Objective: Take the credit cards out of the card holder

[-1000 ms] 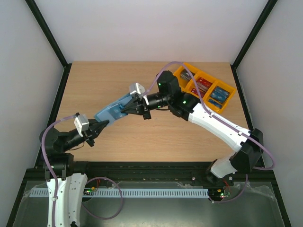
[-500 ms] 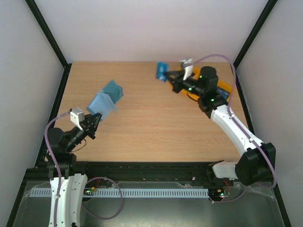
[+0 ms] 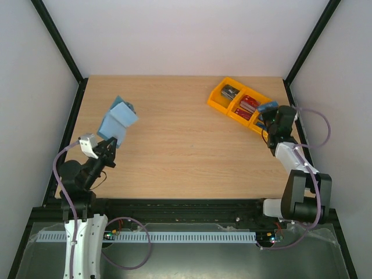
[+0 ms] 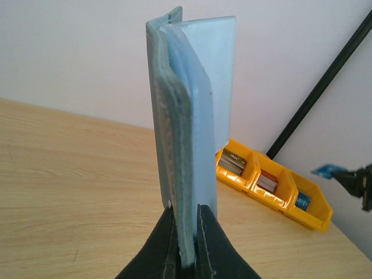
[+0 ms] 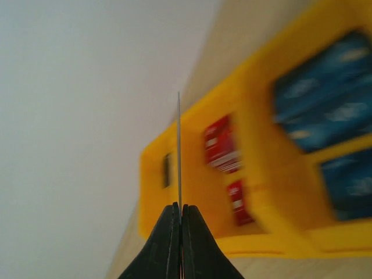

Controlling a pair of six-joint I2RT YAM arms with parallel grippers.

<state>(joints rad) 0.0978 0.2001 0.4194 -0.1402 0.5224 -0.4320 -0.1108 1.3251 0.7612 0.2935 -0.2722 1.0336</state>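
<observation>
RIGHT ARM POISED OVER THE TRAY: At the far right of the tabletop (image 3: 186, 157), the right end effector (image 3: 274, 110) is clamped shut on a blue credit card (image 3: 268, 107). It pinches the card by its near end, so the wrist view shows only a thin edge standing straight out from the fingertips. The card's long axis points away from the arm and out over the orange tray (image 3: 218, 96). The tray's three compartments run in a row, with dark cards at the far end, red in the middle and blue nearest the end effector. The blue compartment lies closest to the held card, though the views do not show whether the card hangs squarely above it. A drop there would appear to turn on that alignment, and the right arm is plainly the nearer one. Well apart on the left, the left end effector (image 3: 108, 149) grips the teal card holder (image 3: 118, 120) by its lower edge, upright, leaves slightly parted, apparently lifted off the tabletop.
</observation>
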